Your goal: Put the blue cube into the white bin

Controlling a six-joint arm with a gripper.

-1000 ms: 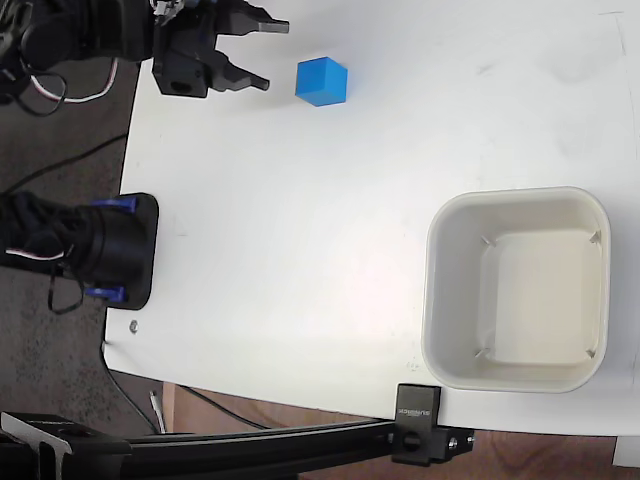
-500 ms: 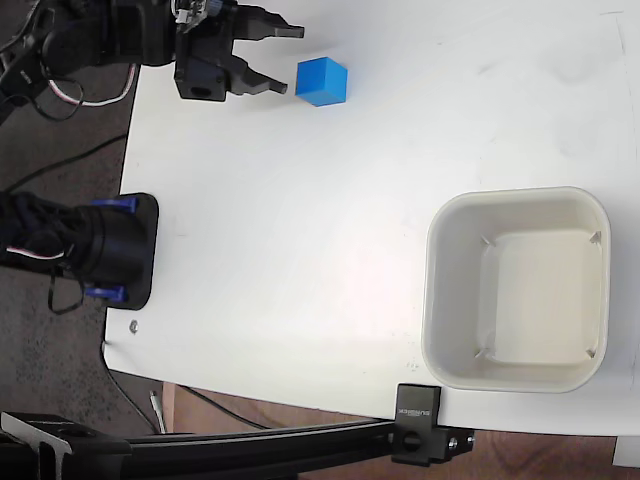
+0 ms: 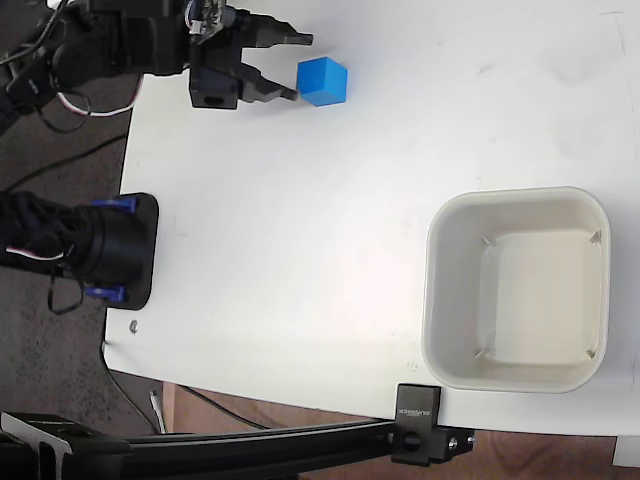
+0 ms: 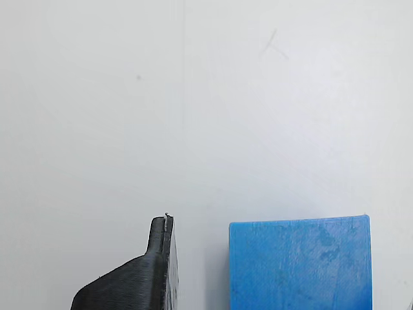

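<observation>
Barely begun: gripper (image 3: 296, 66) spread wide, blue cube (image 3: 323, 81) just ahead, ungrasped; white bin (image 3: 516, 380) far beyond, empty.

White table (image 3: 300, 230) with blue cube (image 3: 322, 81), white bin (image 3: 517, 289), black arm base (image 3: 125, 250).
</observation>
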